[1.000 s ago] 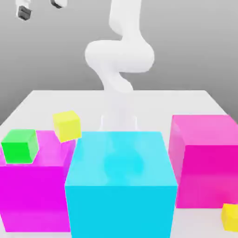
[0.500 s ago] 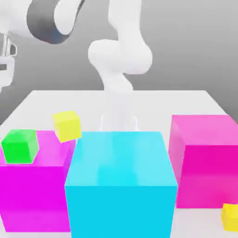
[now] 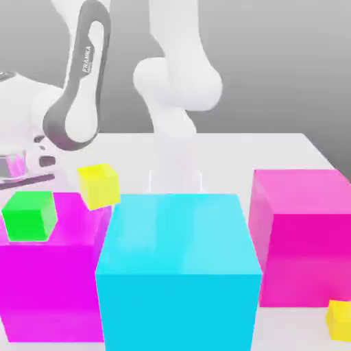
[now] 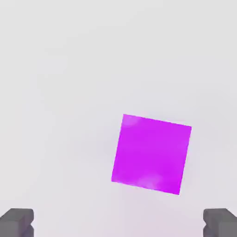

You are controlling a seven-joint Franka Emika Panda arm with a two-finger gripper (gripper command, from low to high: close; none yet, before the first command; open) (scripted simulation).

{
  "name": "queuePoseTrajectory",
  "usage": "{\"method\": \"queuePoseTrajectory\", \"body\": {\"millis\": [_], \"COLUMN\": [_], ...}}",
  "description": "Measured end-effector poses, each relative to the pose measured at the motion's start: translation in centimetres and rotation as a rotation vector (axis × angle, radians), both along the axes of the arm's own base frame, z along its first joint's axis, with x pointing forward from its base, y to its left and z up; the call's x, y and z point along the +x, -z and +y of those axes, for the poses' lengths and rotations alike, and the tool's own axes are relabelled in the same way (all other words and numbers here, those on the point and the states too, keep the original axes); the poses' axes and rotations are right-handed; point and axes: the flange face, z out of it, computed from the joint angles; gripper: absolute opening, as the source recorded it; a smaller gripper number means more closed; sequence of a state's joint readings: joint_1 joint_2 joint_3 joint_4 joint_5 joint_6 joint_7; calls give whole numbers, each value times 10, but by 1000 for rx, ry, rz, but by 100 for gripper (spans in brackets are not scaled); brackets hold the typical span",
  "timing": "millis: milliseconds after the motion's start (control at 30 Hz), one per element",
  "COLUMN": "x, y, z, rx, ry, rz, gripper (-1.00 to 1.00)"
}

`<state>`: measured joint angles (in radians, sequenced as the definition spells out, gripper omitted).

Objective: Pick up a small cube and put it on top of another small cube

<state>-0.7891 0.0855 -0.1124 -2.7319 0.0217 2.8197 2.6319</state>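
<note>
In the hand view a small glossy purple cube (image 4: 151, 153) lies on the white table, turned slightly askew. My gripper (image 4: 118, 224) hangs above it, open, and the cube sits a little off the midline between the two dark fingertips (image 4: 16, 222). Nothing is between the fingers. In the exterior view my arm (image 3: 79, 89) bends down over the exterior view's left edge of the table, behind the left magenta block.
A small green cube (image 3: 29, 214) rests on the left magenta block (image 3: 48, 288). Also on that block is a yellow cube (image 3: 99, 185). A big cyan block (image 3: 178, 267) stands in front, with a second magenta block (image 3: 305, 233) and another yellow cube (image 3: 339, 319) at the right.
The arm has swung down from the top of the exterior view to low over the table at the left. The fingers stay open. No block has moved.
</note>
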Motion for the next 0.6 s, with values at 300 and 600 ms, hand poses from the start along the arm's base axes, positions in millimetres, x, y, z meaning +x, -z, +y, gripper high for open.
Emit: {"method": "queuePoseTrajectory", "body": {"millis": [300, 600], "x": [-5, -4], "y": [64, 29], "z": [1, 0], "rx": [3, 3], "ry": [29, 29], "rz": [-1, -2], "gripper": [-100, -100]}}
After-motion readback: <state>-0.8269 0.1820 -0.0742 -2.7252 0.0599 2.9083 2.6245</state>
